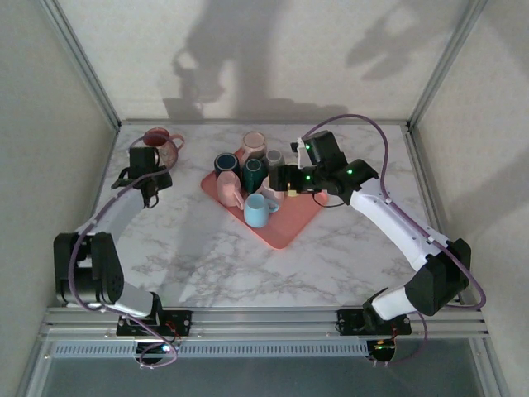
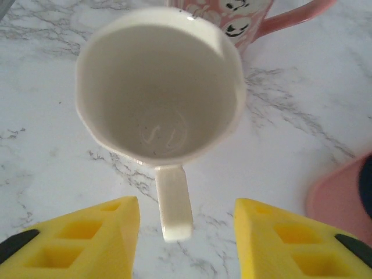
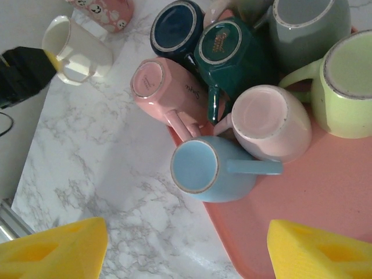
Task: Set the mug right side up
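Observation:
A white mug [image 2: 157, 87] stands right side up on the marble table [image 2: 46, 174], mouth open to the left wrist camera. Its handle [image 2: 174, 203] points back between my left gripper's [image 2: 186, 218] yellow fingers [image 2: 99, 232], which stand apart on either side without touching it. From the right wrist view the same white mug [image 3: 78, 49] sits beside the left gripper's black body [image 3: 23, 72]. My right gripper [image 3: 187, 232] hangs open over the pink tray [image 3: 302, 203], with an upside-down light blue mug [image 3: 212, 168] ahead of and below it.
A pink patterned mug [image 1: 163, 142] stands just behind the white one. The tray [image 1: 285, 233] holds several upturned mugs: pink [image 3: 267, 119], pale green [image 3: 349, 81], grey [image 3: 311, 29], dark green [image 3: 229, 49], navy [image 3: 177, 26]. Another pink mug [image 3: 160, 84] sits at the tray's left edge.

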Robot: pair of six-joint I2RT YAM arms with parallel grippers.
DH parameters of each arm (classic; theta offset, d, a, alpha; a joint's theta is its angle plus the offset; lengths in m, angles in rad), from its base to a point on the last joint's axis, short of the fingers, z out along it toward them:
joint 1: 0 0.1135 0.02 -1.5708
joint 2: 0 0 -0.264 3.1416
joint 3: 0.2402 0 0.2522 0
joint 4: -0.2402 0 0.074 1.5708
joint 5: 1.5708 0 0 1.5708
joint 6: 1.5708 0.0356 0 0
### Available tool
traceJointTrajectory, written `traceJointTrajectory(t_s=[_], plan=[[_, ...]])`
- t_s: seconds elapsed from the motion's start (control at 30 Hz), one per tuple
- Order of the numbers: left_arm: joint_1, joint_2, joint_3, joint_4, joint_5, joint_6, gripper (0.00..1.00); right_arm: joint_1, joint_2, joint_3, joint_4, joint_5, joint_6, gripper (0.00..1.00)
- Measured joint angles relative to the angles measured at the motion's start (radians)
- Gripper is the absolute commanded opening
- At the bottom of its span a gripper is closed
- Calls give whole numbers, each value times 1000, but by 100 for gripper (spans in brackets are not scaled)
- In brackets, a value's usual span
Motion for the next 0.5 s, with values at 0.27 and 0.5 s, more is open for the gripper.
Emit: traceJointTrajectory(t_s=[0.27, 0.5], plan=[[0, -172, -24, -63, 226, 26, 50, -1, -10, 0, -54, 1, -89, 68], [0, -256, -63, -77, 464, 39, 49, -1, -31, -36, -84, 4, -293, 63]])
